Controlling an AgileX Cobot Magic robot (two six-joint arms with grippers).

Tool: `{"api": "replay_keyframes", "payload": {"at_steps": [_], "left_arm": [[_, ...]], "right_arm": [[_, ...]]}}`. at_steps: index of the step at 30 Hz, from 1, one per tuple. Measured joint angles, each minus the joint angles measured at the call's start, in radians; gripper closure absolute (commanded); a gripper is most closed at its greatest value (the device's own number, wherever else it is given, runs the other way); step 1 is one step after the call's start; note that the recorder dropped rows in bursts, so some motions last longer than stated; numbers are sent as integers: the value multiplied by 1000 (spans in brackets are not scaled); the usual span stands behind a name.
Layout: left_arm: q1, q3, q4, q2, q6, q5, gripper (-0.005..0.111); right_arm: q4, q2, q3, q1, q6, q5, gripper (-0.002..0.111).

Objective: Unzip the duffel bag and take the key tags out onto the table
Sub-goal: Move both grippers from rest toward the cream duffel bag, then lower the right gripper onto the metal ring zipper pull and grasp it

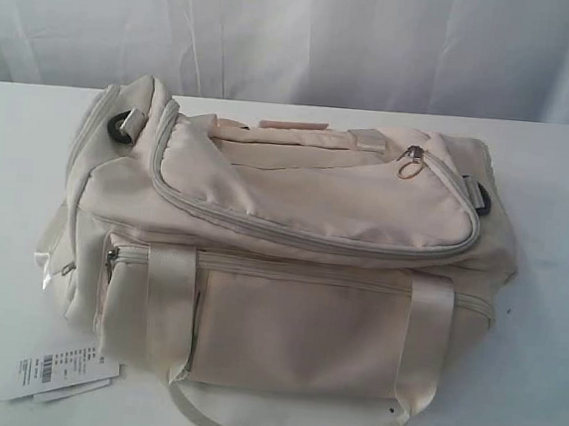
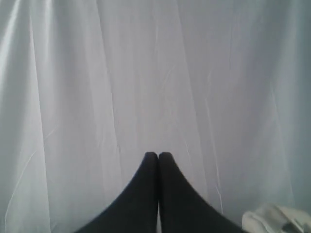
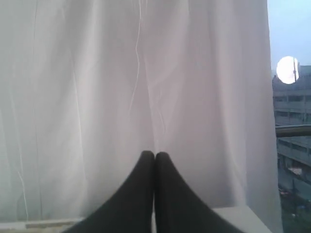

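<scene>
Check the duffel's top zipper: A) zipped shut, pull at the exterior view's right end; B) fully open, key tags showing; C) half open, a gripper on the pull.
A: the top zipper on the duffel bag runs closed, its pull at the right end.

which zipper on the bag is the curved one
The top zipper, arcing over the bag, with a ring pull at its right end. The front zipper runs straight across.

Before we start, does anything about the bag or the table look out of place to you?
Nothing stands out. The duffel bag lies zipped shut on the table, its white barcode label resting flat by one front corner.
</scene>
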Motion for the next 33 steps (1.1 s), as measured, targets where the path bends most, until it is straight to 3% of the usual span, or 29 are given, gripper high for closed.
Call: {"api": "replay_keyframes", "payload": {"at_steps": [4,8,14,21,26,33], "left_arm": [[0,-55,-135,0,0,19,107],[0,-152,-198,37,0,150,107],[0,-305,-209,213,0,472,107],[-12,-546,-169,544,58,872,107],[-118,-708,-292,745,292,1043,107],[-319,-835,-416,1005,525,1094,107]], "right_arm": [[0,0,-11,0,156,-80,108],[0,27,-98,0,229,106,108],[0,179,-245,16,251,314,108],[7,389,-436,103,142,532,108],[117,533,-568,176,-48,684,108],[312,809,-798,247,-329,906,108]]}}
